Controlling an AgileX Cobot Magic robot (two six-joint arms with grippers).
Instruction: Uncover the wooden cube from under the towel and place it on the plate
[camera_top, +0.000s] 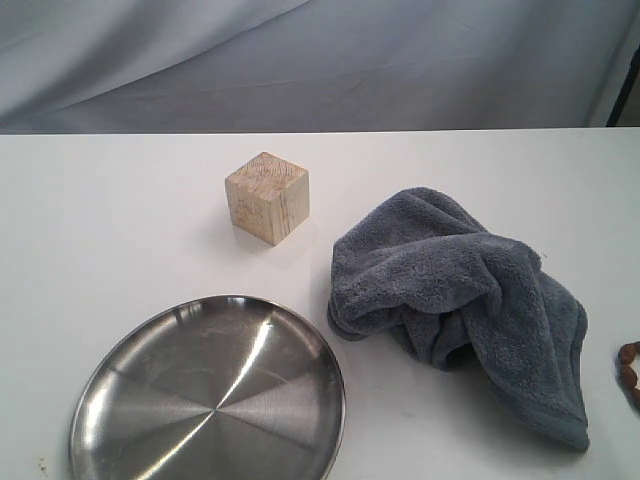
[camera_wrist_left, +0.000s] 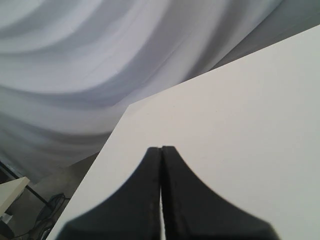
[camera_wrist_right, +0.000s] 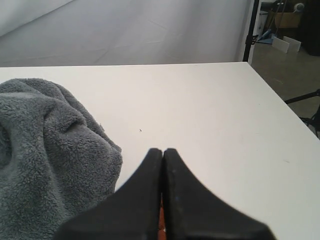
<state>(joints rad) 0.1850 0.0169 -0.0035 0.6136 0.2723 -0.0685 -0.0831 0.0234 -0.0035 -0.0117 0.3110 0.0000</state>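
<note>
Though only the exterior view shows the wooden cube (camera_top: 267, 198), left hand (camera_wrist_left: 160, 150) and right hand (camera_wrist_right: 162, 151) are closed.

The exterior view looks steeply down across the surface (camera_top: 120, 200) toward a draped backdrop (camera_top: 300, 60). Both wrist views sit low and close. The one behind the left pincer (camera_wrist_left: 161, 152) faces a surface corner. The one behind the right pincer (camera_wrist_right: 162, 152) shares the towel (camera_wrist_right: 45, 150) with the exterior view.

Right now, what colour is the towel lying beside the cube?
Grey-blue, a plain plush with no pattern. The towel shows best in the exterior view, crumpled on the table.
</note>
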